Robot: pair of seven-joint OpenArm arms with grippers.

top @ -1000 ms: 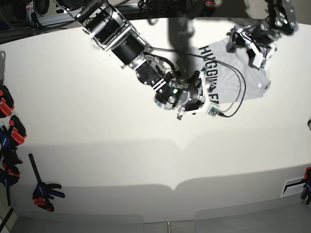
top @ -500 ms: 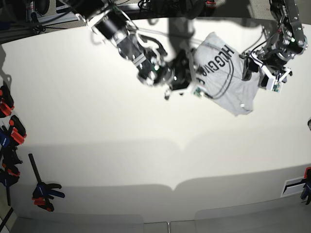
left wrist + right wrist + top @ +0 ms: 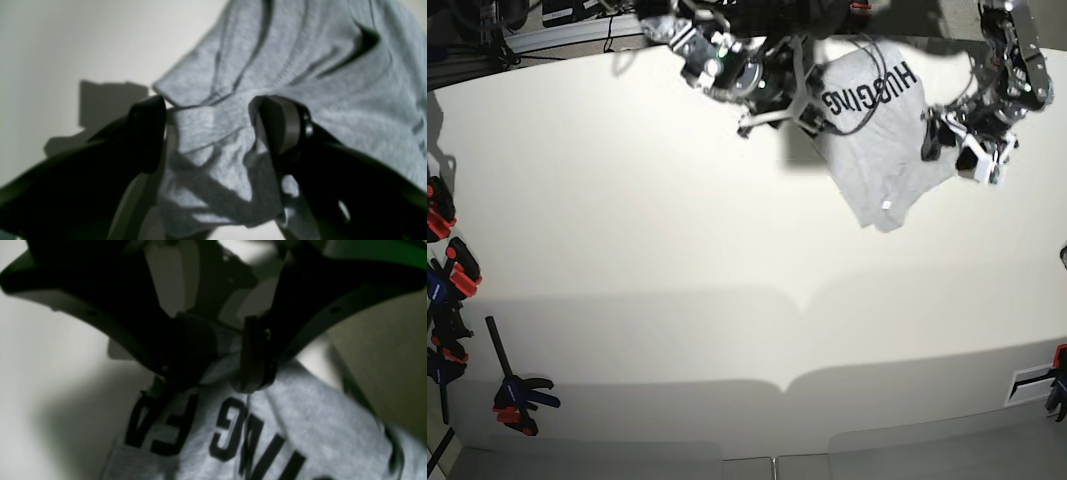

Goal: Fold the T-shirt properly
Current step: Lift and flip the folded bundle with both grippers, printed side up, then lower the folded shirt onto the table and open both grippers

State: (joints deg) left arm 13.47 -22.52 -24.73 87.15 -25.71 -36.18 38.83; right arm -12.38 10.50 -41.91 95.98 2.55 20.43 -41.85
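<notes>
The light grey T-shirt (image 3: 877, 140) hangs stretched between my two grippers at the far right of the table, its black lettering (image 3: 867, 90) facing up. Its lower corner dangles towards the table. My right gripper (image 3: 805, 98) holds the shirt's left edge. In the right wrist view its fingers (image 3: 257, 356) pinch the cloth just above the lettering (image 3: 233, 433). My left gripper (image 3: 939, 135) holds the shirt's right edge. In the left wrist view plain grey fabric (image 3: 300, 66) bunches between its fingers (image 3: 280, 123).
The white table (image 3: 677, 250) spreads to the left and front of the shirt. Several orange and black clamps (image 3: 447, 270) lie along the left edge, another (image 3: 522, 395) at the front left. A white label (image 3: 1032, 383) sits at the front right edge.
My right arm has moved towards the table's far edge, carrying its side of the shirt up with it. The shirt has swung round and now hangs spread between the two grippers.
</notes>
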